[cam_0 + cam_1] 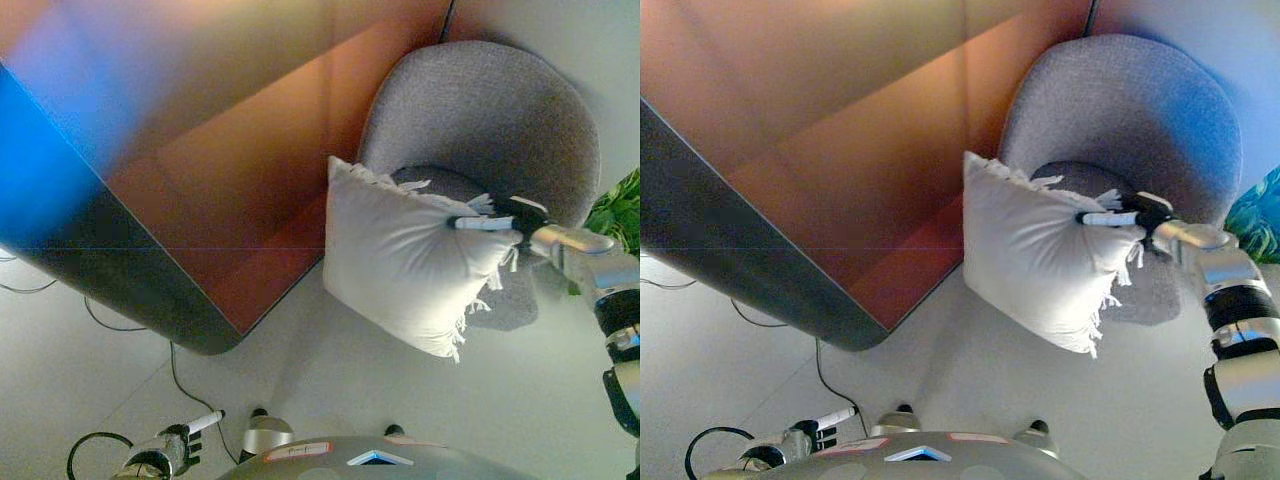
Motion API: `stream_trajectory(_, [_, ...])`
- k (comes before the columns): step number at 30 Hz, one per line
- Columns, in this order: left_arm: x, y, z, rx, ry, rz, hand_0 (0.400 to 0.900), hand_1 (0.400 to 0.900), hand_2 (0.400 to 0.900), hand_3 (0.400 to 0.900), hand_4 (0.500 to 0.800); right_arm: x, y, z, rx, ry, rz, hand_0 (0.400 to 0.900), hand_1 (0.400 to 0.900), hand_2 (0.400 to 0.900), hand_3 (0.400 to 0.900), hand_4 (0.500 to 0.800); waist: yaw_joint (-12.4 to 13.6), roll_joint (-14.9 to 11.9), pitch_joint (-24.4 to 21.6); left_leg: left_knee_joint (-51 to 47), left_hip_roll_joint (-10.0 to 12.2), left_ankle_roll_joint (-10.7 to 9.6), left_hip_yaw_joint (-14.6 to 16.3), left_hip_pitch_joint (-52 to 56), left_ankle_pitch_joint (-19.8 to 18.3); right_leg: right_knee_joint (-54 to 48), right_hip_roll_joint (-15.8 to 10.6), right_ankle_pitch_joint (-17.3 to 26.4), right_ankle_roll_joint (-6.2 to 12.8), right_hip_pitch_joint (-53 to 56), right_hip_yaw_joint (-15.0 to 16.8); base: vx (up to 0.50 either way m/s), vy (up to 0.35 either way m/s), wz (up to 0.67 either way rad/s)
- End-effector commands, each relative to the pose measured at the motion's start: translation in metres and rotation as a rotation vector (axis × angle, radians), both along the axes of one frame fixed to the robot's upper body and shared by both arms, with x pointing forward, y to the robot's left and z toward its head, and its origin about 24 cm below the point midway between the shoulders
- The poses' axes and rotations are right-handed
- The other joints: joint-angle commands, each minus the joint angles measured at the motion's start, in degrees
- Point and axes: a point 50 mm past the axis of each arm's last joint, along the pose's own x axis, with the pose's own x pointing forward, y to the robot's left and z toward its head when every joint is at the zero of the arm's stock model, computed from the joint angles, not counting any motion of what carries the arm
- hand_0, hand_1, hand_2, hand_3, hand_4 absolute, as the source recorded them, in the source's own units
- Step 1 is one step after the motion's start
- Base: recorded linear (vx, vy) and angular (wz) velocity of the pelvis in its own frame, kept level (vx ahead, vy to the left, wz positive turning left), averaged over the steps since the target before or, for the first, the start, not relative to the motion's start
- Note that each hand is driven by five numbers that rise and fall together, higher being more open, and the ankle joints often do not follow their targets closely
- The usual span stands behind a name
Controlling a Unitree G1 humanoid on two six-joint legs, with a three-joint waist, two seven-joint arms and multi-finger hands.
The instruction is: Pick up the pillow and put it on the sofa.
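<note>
1. One pillow: white, square, fringed along its edges, held in the air in front of the chair's seat and overlapping its front edge as seen from above.
2. One chair: grey, round-backed and upholstered; this is the only seat in sight. It stands beside a large wooden panel with a dark rim.
3. One right hand: fingers pinched into the pillow's right side, the cloth bunching around them; a white-tipped finger lies across the fabric.
4. One left hand: low and well apart from the chair; fingers open, holding nothing, one white-tipped finger sticking out.
5. Pillow's set: tilted on a diagonal, one corner up toward the chair back, the opposite corner down toward the floor.
6. One green plant: right of the chair; the left eye view shows its leaves more plainly.
</note>
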Motion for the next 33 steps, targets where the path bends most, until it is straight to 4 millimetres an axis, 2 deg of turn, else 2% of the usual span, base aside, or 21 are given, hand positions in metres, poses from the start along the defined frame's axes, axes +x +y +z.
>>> stream_trajectory(1, [-0.008,0.019,0.006,0.098,0.116,-0.056,0.900,0.900,0.900,0.900,0.800,0.036,-0.010,0.145,0.075,-0.493,-0.071,0.400,0.400,0.400,0.400,0.500,0.75,-1.47,-4.68,-0.27,-0.03,2.44,-0.17,-1.47,1.80,0.74,-1.14,0.46,-0.50,0.19,-0.32,0.14,-0.034,-0.03])
stream_trajectory(7, [-0.014,0.018,0.005,0.117,0.161,-0.054,0.900,0.900,0.900,0.900,0.800,0.033,-0.030,0.157,0.013,-0.419,-0.232,0.400,0.400,0.400,0.400,0.500,1.69,-1.34,-5.30,-0.68,0.26,2.06,-0.42,-1.94,2.01,0.03,-0.66,0.53,-0.50,-0.23,-0.43,0.13,-0.054,0.01])
stream_trajectory(12, [0.000,0.015,0.006,0.125,0.148,-0.075,0.900,0.900,0.900,0.900,0.800,0.030,-0.042,0.163,-0.134,-0.351,-0.338,0.400,0.400,0.400,0.400,0.500,3.10,-0.26,-4.20,-0.50,0.77,1.58,-2.01,-5.51,2.77,0.34,-0.96,0.72,-0.42,-3.57,-0.74,-0.06,-0.068,0.03])
stream_trajectory(16, [0.018,0.010,0.008,0.119,0.092,-0.084,0.900,0.900,0.900,0.900,0.800,0.032,-0.039,0.191,-0.270,-0.388,-0.363,0.400,0.400,0.400,0.400,0.500,4.06,1.41,-1.46,-0.35,1.09,1.27,-3.93,-9.66,3.63,0.45,-1.18,0.99,-0.50,-7.27,-0.81,-0.21,-0.053,0.01])
stream_trajectory(19, [0.020,0.006,0.006,0.113,0.075,-0.091,0.900,0.900,0.900,0.900,0.800,0.027,-0.044,0.210,-0.402,-0.412,-0.405,0.400,0.400,0.400,0.400,0.500,4.36,2.33,-0.27,-0.46,1.16,1.16,-4.94,-11.09,4.10,0.25,-1.15,1.05,-0.52,-8.27,-0.88,-0.09,-0.035,0.05])
stream_trajectory(20, [0.019,0.006,0.006,0.112,0.072,-0.091,0.900,0.900,0.900,0.900,0.800,0.024,-0.048,0.213,-0.472,-0.398,-0.440,0.590,0.590,0.590,0.590,0.614,4.39,2.53,-0.11,-0.47,1.23,1.09,-4.91,-11.32,4.15,0.25,-1.23,1.05,-0.46,-8.46,-0.96,-0.02,-0.026,0.03])
stream_trajectory(21, [0.019,0.006,0.006,0.111,0.071,-0.091,0.900,0.900,0.900,0.900,0.800,0.022,-0.050,0.213,-0.488,-0.366,-0.446,0.900,0.900,0.900,0.900,0.800,4.43,2.61,-0.01,-0.48,1.28,1.05,-4.93,-11.43,4.19,0.25,-1.27,1.03,-0.43,-8.54,-1.01,0.00,0.000,0.00])
stream_trajectory(27, [0.005,0.016,0.007,0.116,0.083,-0.102,0.900,0.900,0.900,0.900,0.800,0.010,-0.064,0.208,-0.586,-0.206,-0.496,0.900,0.900,0.900,0.900,0.800,4.87,2.55,-0.22,-0.68,1.80,0.89,-4.59,-10.44,4.38,0.11,-1.25,0.86,-0.42,-7.39,-1.58,0.03,-0.010,0.00])
stream_trajectory(33, [0.000,0.026,0.011,0.120,0.103,-0.119,0.900,0.900,0.900,0.900,0.800,0.009,-0.067,0.198,-0.590,-0.160,-0.506,0.900,0.900,0.900,0.900,0.800,4.86,2.33,-0.86,-0.68,2.16,0.86,-3.98,-8.91,4.07,-0.01,-1.11,0.69,-0.48,-6.21,-1.66,0.05,-0.018,-0.05])
